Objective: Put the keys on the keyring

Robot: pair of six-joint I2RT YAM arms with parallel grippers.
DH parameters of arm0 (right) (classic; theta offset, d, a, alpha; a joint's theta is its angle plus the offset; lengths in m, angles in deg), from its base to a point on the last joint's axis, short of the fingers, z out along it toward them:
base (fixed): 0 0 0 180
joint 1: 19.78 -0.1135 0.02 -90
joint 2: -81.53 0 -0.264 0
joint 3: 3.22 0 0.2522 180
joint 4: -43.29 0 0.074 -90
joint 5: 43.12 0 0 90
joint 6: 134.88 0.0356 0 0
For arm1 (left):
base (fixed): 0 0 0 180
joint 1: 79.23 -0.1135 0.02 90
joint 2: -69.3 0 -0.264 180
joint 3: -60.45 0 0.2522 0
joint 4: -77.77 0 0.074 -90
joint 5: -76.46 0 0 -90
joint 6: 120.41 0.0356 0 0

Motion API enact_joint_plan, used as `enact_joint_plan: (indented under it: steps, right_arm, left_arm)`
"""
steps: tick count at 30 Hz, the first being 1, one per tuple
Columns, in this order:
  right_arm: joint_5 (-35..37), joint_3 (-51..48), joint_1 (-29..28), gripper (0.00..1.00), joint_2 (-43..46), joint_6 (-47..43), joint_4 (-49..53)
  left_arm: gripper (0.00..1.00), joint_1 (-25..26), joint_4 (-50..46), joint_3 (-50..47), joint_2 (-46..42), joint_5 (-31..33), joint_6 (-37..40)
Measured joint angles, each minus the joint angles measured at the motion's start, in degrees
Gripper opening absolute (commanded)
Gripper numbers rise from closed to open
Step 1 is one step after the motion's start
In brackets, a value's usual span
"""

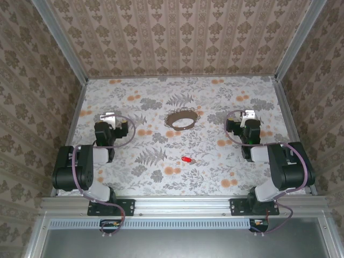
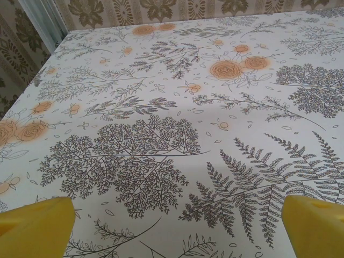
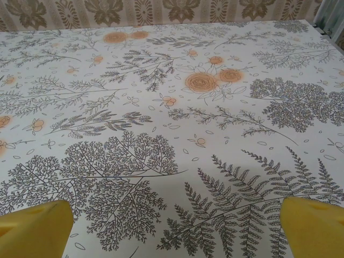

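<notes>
Flower-print table, two arms, one keyring, one red key

We list first the table (image 1: pixel 215 161), covered in a fern-and-orange-flower print. The left arm (image 1: pixel 75 169) and the right arm (image 1: pixel 285 166) sit folded at the near corners. The left gripper (image 1: pixel 109 117) and the right gripper (image 1: pixel 248 114) both point toward the far wall, each with jaws spread wide and yellow fingertips (image 2: pixel 37 226) far apart above bare cloth, gripping nothing. The keyring (image 1: pixel 183 127), a brown chain loop, lies mid-table toward the far side, between the two grippers. The key (image 1: pixel 186 160), tiny and red, lies nearer the bases, well apart from the loop.
</notes>
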Motion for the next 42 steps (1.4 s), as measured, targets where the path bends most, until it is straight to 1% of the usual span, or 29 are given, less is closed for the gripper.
enact_joint_plan:
  steps: [11, 20, 23, 27, 33, 38, 42]
  right_arm:
    - [0.00, 0.00, 0.00, 1.00, 0.00, 0.00, 0.00]
    - [-0.02, 0.00, 0.00, 1.00, 0.00, 0.02, 0.00]
    - [-0.02, 0.00, 0.00, 1.00, 0.00, 0.02, 0.00]
    - [0.04, -0.20, 0.00, 1.00, 0.46, 0.20, -0.04]
    - [1.20, -0.79, 0.00, 1.00, 6.64, 0.63, 2.38]
    - [2.54, -0.04, 0.00, 1.00, 14.71, 2.40, 9.60]
    - [3.69, 1.77, 0.00, 1.00, 19.96, 5.18, 16.79]
  left_arm:
    - [1.00, 0.00, 0.00, 0.00, 0.00, -0.04, 0.00]
    - [1.00, -0.74, 0.00, 0.00, 0.00, -1.29, -0.02]
    - [0.95, -0.74, 0.00, 0.00, 0.00, -1.55, 0.02]
    - [0.95, -0.70, -0.70, 0.00, -0.33, -2.16, 0.04]
    - [0.95, -0.22, -3.69, 0.02, -3.87, -1.57, 0.09]
    - [0.95, 0.50, -10.29, 2.43, -8.66, -0.13, 0.20]
    - [0.95, 0.50, -17.64, 6.71, -12.22, 0.57, -0.57]
